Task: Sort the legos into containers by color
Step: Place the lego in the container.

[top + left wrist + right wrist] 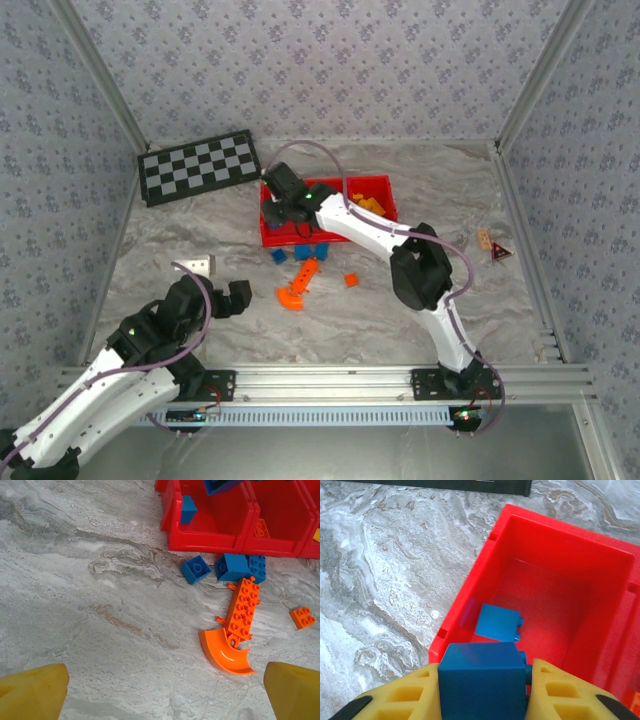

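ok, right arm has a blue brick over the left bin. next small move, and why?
Probably open the right gripper: it grips a blue brick above the leftmost red bin, where a second blue brick already lies, so releasing should sort it correctly.

Bins (200,542) upper right, blue brick (188,509) inside. Blue bricks (235,567) below on worktop (100,605); long orange brick (242,607) touches curved piece (225,652). Left hand (164,692) fingers spread, bottom corners.
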Available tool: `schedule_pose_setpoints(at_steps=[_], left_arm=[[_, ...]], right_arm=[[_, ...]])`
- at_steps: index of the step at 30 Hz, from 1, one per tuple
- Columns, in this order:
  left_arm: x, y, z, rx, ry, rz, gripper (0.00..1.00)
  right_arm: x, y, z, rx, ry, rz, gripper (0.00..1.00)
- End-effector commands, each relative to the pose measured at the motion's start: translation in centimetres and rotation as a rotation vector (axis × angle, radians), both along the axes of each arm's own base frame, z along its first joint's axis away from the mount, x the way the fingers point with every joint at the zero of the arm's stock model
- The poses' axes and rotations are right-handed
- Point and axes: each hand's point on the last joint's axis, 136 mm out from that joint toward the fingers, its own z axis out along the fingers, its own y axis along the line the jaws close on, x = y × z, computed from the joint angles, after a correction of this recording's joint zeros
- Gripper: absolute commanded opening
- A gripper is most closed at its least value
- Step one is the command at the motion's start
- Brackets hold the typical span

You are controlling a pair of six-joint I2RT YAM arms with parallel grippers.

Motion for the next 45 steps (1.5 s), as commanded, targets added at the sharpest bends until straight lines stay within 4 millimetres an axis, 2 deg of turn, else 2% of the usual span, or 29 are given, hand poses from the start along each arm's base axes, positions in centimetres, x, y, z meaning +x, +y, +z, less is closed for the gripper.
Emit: schedule_pose_setpoints(at_steps=[1,8,13,20,24,28,33,37,41,44,45], left_arm=[[0.0,0.5,0.0,0.0,-0.004,0.026,1.0],[0.0,0.5,-0.1,0.001,-0.005,0.027,1.0],[0.0,0.5,-0.1,-0.002,-0.006,0.026,1.0],[0.1,0.4,0.0,-0.001,-0.005,0.024,1.0],[0.1,0.3,-0.1,-0.004,-0.002,0.021,1.0],[0.1,-0.2,-0.5,-0.002,0.02,0.006,1.0],[0.3,-1.4,-1.0,-0.003,0.053,-0.032,1.0],[0.5,-2.8,-1.8,0.01,0.099,-0.09,1.0],[1.3,-5.4,-1.9,0.022,0.134,-0.175,1.0],[2.0,-7.0,-2.5,0.077,0.192,-0.241,1.0],[2.2,-7.5,-2.7,0.096,0.213,-0.258,1.0]], right_arm=[[0.2,-0.1,-0.8,-0.077,-0.003,0.023,0.34],[0.0,-1.0,-2.4,-0.156,0.022,0.002,0.38],[0.2,-1.7,-2.8,-0.194,0.02,-0.018,0.49],[0.1,-1.8,-1.6,-0.194,-0.001,-0.023,0.6],[-0.2,-2.2,-0.7,-0.188,0.005,-0.031,0.62],[-0.8,-3.3,1.2,-0.156,0.005,-0.062,0.66],[-2.1,-6.1,3.4,-0.077,0.007,-0.133,0.74],[-3.4,-10.1,4.2,-0.019,0.019,-0.21,0.8],[-4.2,-13.9,5.3,0.055,0.001,-0.273,0.87],[-5.0,-16.9,5.9,0.081,-0.005,-0.317,1.0],[-5.2,-17.9,6.1,0.084,-0.01,-0.331,1.0]])
